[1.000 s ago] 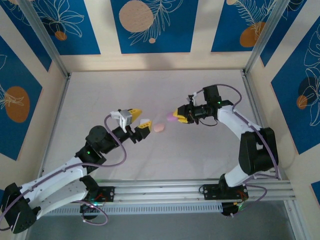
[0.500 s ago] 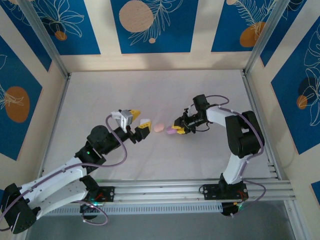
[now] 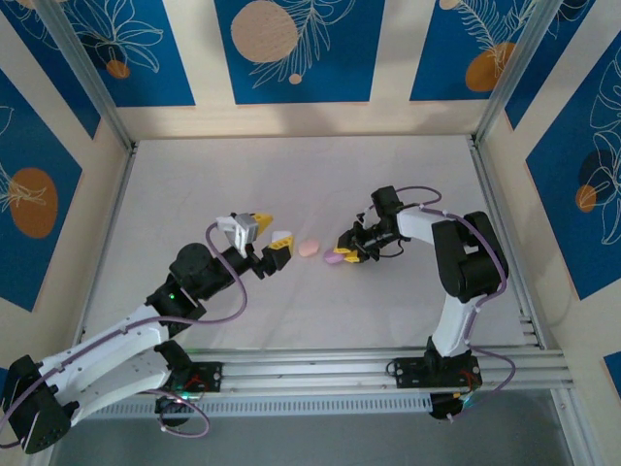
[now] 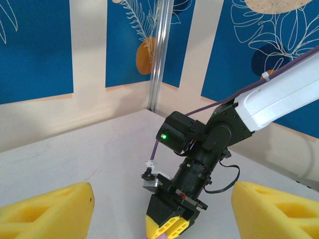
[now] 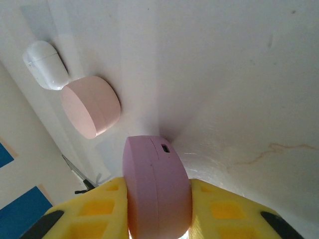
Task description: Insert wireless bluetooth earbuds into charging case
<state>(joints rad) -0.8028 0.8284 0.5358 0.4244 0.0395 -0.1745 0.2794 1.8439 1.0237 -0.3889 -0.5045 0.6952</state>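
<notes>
Two-fingered, clamps a lilac charging case on both flat sides in the right gripper. Holds the jaws narrow, with the yellow fingers pressed against the case and its port end pointing away from the wrist toward the table. Finds, just past those fingertips and to their left, a pink case lying on the table. Shows just beside it, farther out, a white rounded piece; cannot tell whether earbud or case. Spreads the left gripper wide with nothing between its fingers, and points it at the right gripper from the pink case's other side.
</notes>
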